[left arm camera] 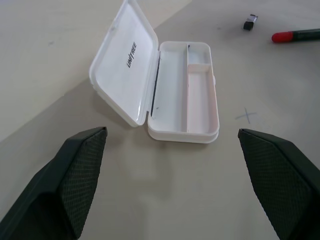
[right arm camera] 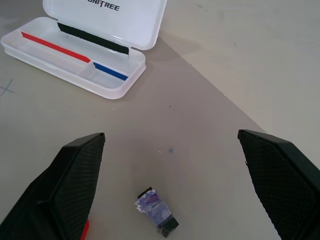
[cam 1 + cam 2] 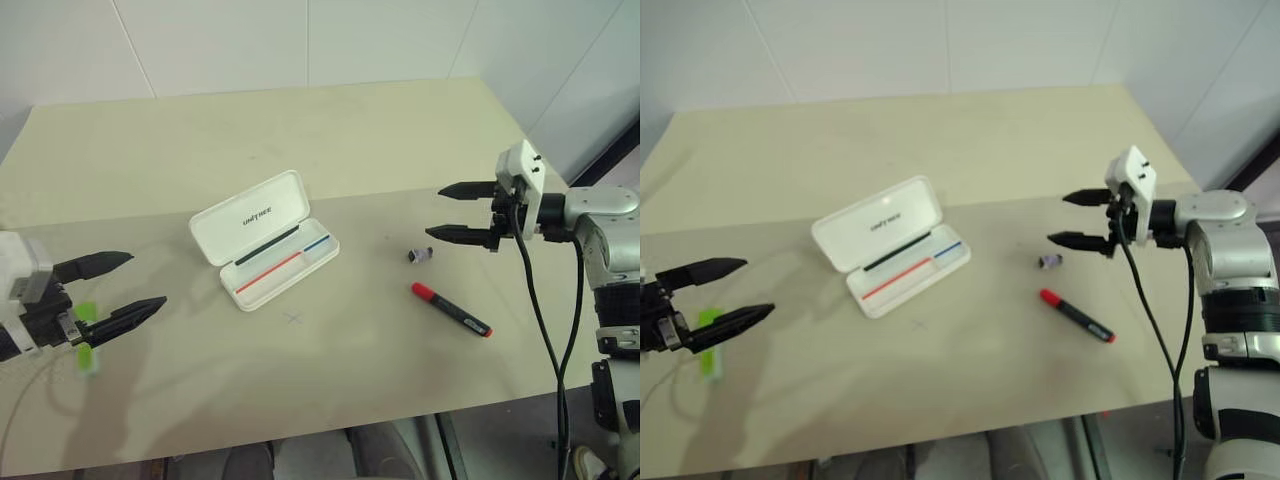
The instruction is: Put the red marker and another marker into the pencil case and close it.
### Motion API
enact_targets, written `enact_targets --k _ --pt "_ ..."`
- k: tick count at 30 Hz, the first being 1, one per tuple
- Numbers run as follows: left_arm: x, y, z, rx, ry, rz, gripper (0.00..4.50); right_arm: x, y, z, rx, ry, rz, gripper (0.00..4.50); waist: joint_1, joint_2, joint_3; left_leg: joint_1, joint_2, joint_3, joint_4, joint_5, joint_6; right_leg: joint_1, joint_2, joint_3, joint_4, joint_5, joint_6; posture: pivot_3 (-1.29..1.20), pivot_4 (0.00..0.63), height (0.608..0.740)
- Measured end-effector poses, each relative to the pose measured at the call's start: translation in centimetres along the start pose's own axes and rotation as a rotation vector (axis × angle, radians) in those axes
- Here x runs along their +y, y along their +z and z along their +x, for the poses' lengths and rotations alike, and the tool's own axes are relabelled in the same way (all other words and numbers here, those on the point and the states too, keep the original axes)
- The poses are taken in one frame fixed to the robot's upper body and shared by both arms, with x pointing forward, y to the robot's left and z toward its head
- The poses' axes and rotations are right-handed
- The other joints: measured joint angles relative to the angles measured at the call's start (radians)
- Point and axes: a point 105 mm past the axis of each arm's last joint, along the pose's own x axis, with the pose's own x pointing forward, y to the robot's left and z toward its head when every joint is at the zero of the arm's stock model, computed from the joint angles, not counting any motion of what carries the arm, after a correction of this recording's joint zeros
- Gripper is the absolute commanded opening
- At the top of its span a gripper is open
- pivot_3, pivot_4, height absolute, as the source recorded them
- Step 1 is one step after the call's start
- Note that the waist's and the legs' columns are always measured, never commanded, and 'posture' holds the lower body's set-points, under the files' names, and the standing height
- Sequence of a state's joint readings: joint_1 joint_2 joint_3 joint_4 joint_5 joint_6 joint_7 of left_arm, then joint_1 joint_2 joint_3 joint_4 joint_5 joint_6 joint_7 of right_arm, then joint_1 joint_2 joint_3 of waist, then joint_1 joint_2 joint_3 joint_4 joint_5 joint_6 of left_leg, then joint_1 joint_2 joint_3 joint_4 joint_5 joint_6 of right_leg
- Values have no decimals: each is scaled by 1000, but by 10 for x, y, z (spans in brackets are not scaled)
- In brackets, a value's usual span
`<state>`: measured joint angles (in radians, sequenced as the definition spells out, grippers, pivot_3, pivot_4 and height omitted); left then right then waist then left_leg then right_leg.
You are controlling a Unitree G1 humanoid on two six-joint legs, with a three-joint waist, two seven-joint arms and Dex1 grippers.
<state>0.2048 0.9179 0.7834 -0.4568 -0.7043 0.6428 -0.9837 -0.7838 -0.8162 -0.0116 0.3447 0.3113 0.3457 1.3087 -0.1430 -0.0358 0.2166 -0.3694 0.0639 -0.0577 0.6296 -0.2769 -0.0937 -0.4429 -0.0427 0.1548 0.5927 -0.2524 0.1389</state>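
Observation:
The white pencil case (image 3: 250,218) lies open in the middle of the table, lid tipped back, with red and blue lines in its tray. To its right lies the red marker (image 3: 450,308), flat on the table. The green marker (image 3: 86,336) lies at the far left, under my left gripper (image 3: 148,279), which hovers open above it and holds nothing. My right gripper (image 3: 434,211) hangs open and empty above the table, right of the case and beyond the red marker. In the left wrist view the case (image 1: 125,60) lies ahead between the fingers.
A tiny dark cap-like piece (image 3: 420,256) sits between the case and the red marker, just below my right gripper. A small pencilled cross (image 3: 293,318) marks the table in front of the case. The table's front edge (image 3: 300,435) runs close by.

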Motion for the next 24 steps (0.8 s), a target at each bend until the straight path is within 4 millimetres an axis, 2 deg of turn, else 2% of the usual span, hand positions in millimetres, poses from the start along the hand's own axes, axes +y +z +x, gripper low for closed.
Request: enact_targets --k 5,12,19,24 --pt "1 -2 1 2 -3 -7 4467 9 1 -7 -4 -1 9 4500 2 0 0 0 0 0 1 0 0 0 0 1 0 0 0 0 150 740" --pt "3 1 3 -12 10 -8 4467 16 8 -3 -21 10 8 4500 1 0 0 1 0 1 2 0 0 0 1 2 1 1 1 0 150 740" --pt "-11 2 8 -37 -15 -17 4467 23 16 5 -50 13 10 4500 2 0 0 1 0 2 1 0 1 0 1 2 1 1 1 0 150 740" --pt "-22 2 17 -100 -71 -29 4467 43 -3 9 18 15 68 4500 12 -1 -1 -1 0 1 3 -1 1 0 1 3 1 1 1 0 150 740"
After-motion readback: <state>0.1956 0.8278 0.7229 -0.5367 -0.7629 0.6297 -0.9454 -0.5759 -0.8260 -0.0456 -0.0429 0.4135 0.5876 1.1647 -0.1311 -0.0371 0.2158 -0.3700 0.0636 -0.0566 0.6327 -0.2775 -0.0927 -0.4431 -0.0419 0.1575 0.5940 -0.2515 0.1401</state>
